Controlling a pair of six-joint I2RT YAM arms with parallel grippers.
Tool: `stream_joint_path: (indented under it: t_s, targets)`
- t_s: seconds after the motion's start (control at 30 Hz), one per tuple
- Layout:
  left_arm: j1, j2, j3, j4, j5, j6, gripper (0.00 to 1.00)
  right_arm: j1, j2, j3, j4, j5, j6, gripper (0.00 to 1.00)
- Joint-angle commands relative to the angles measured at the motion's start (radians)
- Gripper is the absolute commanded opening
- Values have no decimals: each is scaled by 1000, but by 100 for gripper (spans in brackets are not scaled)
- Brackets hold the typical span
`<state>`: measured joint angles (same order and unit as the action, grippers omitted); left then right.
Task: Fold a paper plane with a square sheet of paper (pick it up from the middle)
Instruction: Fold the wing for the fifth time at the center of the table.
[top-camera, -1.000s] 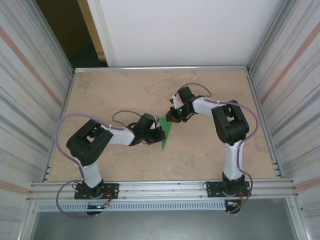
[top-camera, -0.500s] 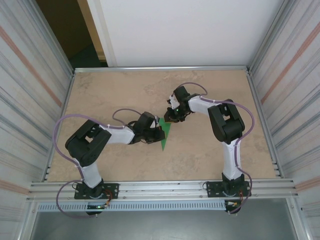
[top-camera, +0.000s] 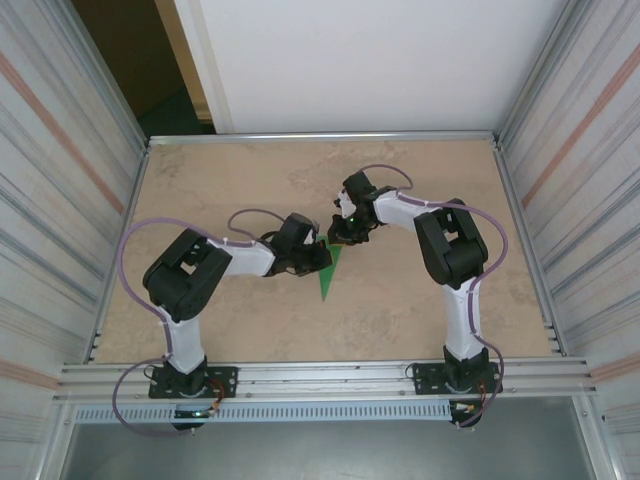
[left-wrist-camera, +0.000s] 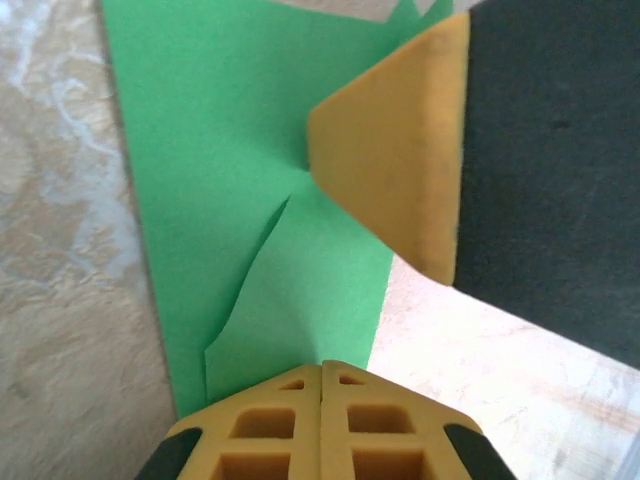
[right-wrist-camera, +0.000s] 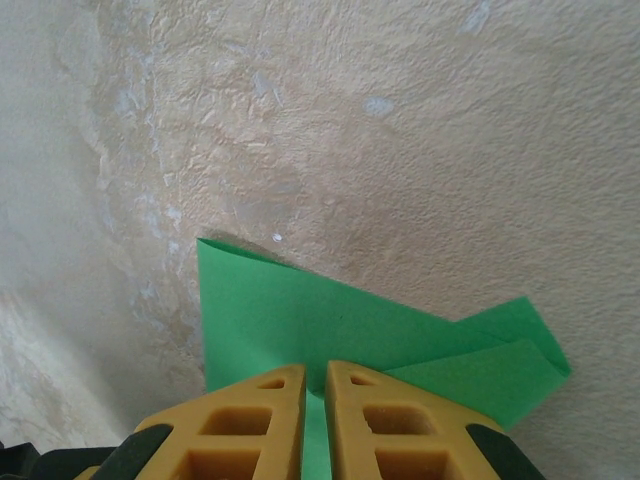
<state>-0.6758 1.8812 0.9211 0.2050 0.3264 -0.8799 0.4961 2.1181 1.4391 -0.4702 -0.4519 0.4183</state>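
The square sheet of paper (top-camera: 326, 280) is bright green and folded into a narrow triangle pointing toward the near edge, mid-table. My left gripper (top-camera: 321, 258) lies at its left edge, and my right gripper (top-camera: 338, 238) is at its far end. In the left wrist view the left gripper (left-wrist-camera: 322, 367) is shut, its tips resting on a raised flap of the paper (left-wrist-camera: 230, 150), while a yellow finger (left-wrist-camera: 400, 150) of the right gripper presses the sheet further on. In the right wrist view the right gripper (right-wrist-camera: 316, 372) is slightly open at the paper (right-wrist-camera: 300, 320), with green showing in the slit between its fingers.
The beige marbled tabletop (top-camera: 420, 300) is bordered by a metal rail (top-camera: 320, 372) at the near edge and corrugated walls (top-camera: 60, 200) on both sides. A white panel stands behind the far edge.
The left arm has swung its gripper a little farther along the paper's edge. The right gripper has shifted slightly left. The paper has stayed in place.
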Motion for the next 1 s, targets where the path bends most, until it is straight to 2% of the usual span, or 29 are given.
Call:
stream_joint_path:
  t_s: [0.0,0.23,0.33,0.53,0.8,0.97]
  targets:
    - [9,16,-10,-45,-66,-26,0,8,20,-10,-94,50,22,14]
    - [35,23,-130,75,-22,-90,0,-32,-165,-79,57,-113,17,18]
    - [41,32,-139,85,11,-83,0,-29,-202,-134,90,-136,0,18]
    - [44,39,-129,53,21,-70,0,-13,-147,-177,74,-134,-30,8]
    - [45,50,-125,22,28,-76,0,-18,-42,-98,36,-159,-69,6]
    - [45,58,-140,-17,37,-78,0,-61,22,-67,55,-139,-40,6]
